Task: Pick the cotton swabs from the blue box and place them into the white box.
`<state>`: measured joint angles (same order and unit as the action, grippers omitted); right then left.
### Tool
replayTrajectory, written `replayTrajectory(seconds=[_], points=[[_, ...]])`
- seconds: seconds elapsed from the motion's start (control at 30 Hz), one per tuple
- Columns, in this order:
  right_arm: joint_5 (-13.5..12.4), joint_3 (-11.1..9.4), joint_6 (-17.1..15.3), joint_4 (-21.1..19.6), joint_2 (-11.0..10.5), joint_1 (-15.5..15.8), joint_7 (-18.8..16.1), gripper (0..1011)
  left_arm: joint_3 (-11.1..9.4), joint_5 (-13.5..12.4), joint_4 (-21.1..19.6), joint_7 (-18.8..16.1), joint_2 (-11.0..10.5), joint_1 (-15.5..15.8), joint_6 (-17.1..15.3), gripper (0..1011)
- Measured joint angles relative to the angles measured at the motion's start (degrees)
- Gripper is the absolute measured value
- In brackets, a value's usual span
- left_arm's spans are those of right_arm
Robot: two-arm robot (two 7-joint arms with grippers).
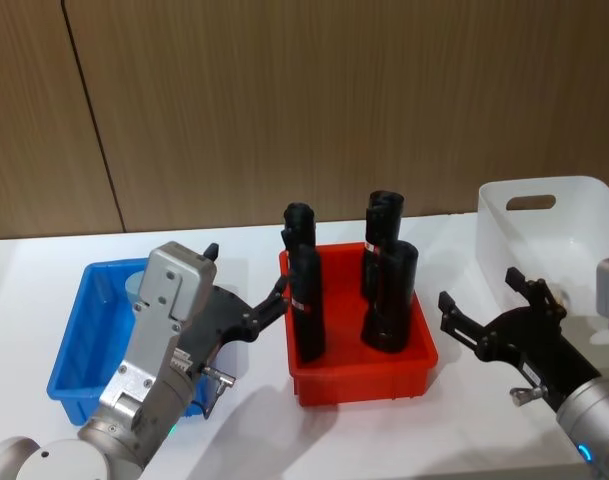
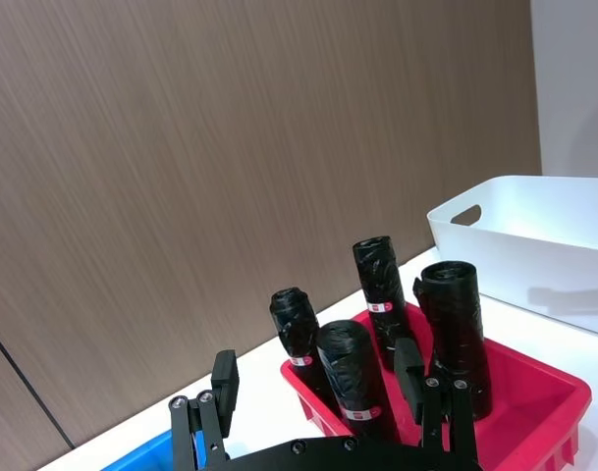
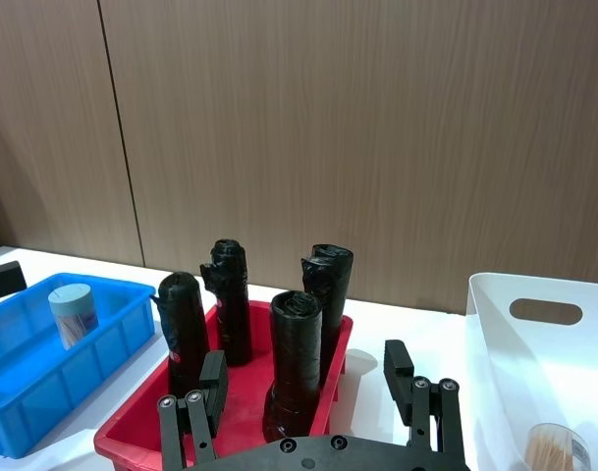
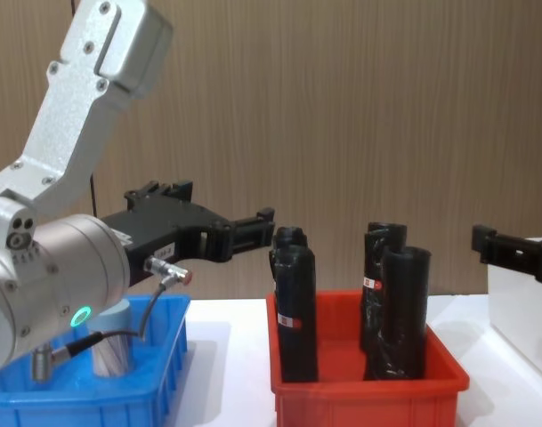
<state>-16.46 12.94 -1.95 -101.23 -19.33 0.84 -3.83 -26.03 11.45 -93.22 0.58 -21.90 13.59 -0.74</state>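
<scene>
While one swab jar (image 3: pixel 73 314) stands upright in the blue box (image 1: pixel 84 340), the left gripper (image 1: pixel 246 275) hovers above that box's inner wall, its fingers spread apart and holding nothing. The jar sits below and back from the fingertips, on their outer side, partly hidden by the left arm in the head view. The fingers point past it toward the red bin (image 1: pixel 364 390), so they are not yet lined up over the lid. The height looks chosen to clear the box rim and the tall things ahead, though that is a judgement.

The right gripper (image 1: pixel 479 290) hangs over the tabletop (image 1: pixel 24 290) with its fingers also wide apart and empty. The red bin lies on their inner side and the white box (image 1: pixel 544 230) just beyond on their outer side. That puts it beside the drop box and well away from the left arm, which probably keeps the two from crowding each other.

The blue box holds that single jar; what shows of its floor is otherwise bare. Just ahead of the left fingers, the red bin carries four black rolls (image 1: pixel 307 300) standing upright, which are no part of the job. The white box holds a second jar (image 3: pixel 557 453) near its front corner, swab sticks visible through the clear wall. The task therefore seems partly done, with one jar delivered and at least one left to fetch.
</scene>
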Motion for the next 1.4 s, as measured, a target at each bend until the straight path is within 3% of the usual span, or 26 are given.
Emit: replayTrajectory(seconds=[0.93, 1.2, 1.37, 1.4], points=[[-0.61, -0.61, -0.08, 1.25, -0.37, -0.8, -1.22, 1001, 0.01, 0.04, 0.05, 0.05, 0.01, 0.0, -0.05, 1004], [-2.37, -2.28, -0.58, 7.28, -1.13, -4.77, -5.89, 1002, 0.01, 0.04, 0.05, 0.05, 0.01, 0.0, -0.05, 1004], [-3.49, -3.25, -0.76, 15.51, -1.08, -10.2, -10.95, 1002, 0.01, 0.04, 0.06, 0.05, 0.0, 0.0, -0.05, 1004], [-3.49, -3.25, -0.76, 15.51, -1.08, -10.2, -10.95, 1001, 0.0, 0.04, 0.05, 0.05, 0.0, 0.0, -0.05, 1004]])
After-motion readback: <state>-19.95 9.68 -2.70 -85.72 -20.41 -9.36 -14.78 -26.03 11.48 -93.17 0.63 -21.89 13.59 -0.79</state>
